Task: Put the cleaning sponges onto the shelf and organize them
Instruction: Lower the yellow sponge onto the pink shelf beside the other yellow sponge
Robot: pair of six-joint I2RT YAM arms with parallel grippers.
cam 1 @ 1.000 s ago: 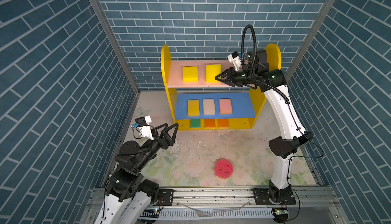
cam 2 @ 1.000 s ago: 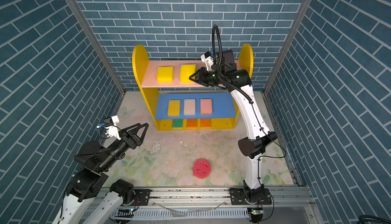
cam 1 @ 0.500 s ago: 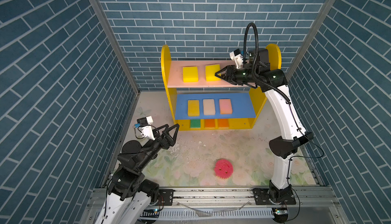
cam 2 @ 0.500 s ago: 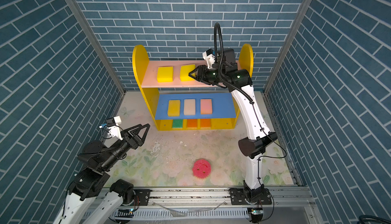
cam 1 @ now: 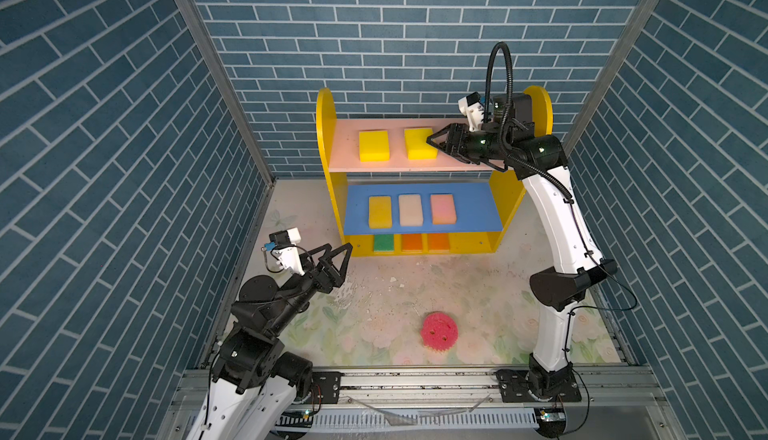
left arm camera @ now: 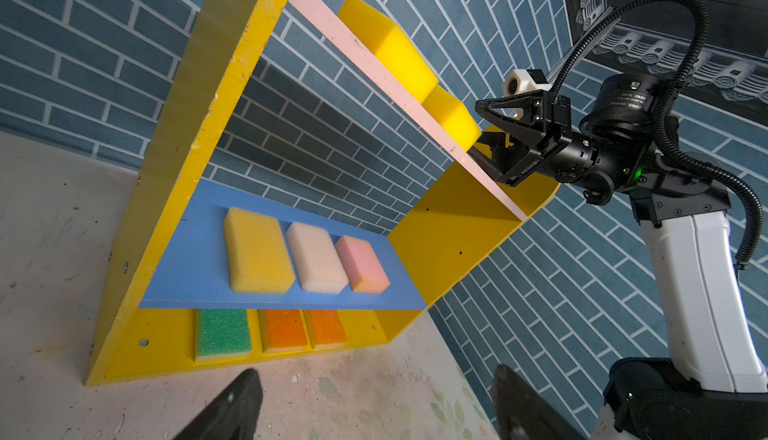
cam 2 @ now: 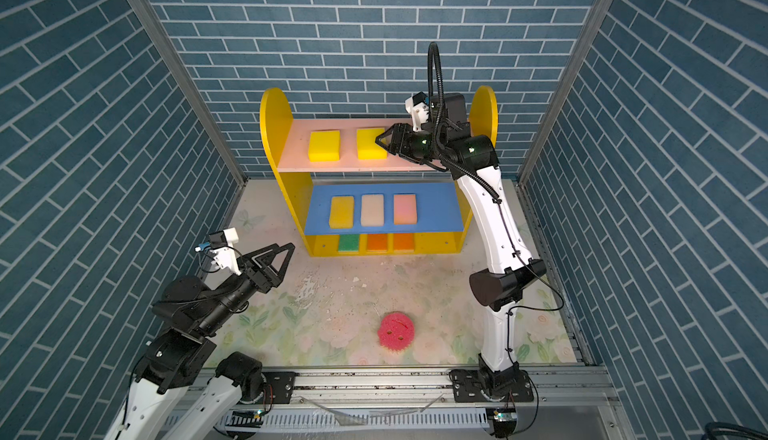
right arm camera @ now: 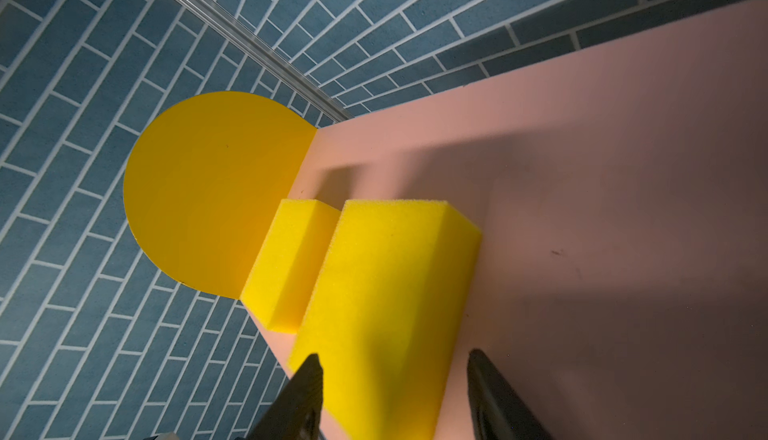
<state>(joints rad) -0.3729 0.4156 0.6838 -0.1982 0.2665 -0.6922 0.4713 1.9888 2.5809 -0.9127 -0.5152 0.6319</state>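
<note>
The bench (cam 1: 478,292), flowery top, carries the shelf (cam 1: 328,159), standing at the far side, about the middle. On its pink board (cam 1: 345,143) sit two bright blocks side by side with a gap between: the left yellow block (cam 1: 374,146) and the right yellow block (cam 1: 419,143). On the blue board (cam 1: 473,209) there's a neat row, each just beside the next: the yellow sponge (cam 1: 380,212), cream sponge (cam 1: 410,209) and pink sponge (cam 1: 443,208). On the base (cam 1: 473,245) only front edges peek out from under the blue board: the green sponge (cam 1: 383,243), middle orange sponge (cam 1: 412,242) and right orange sponge (cam 1: 439,242). Out on the bench itself, near side and right of middle, the round sponge (cam 1: 439,331) lies flat, face up, well apart from the shelf.
</note>
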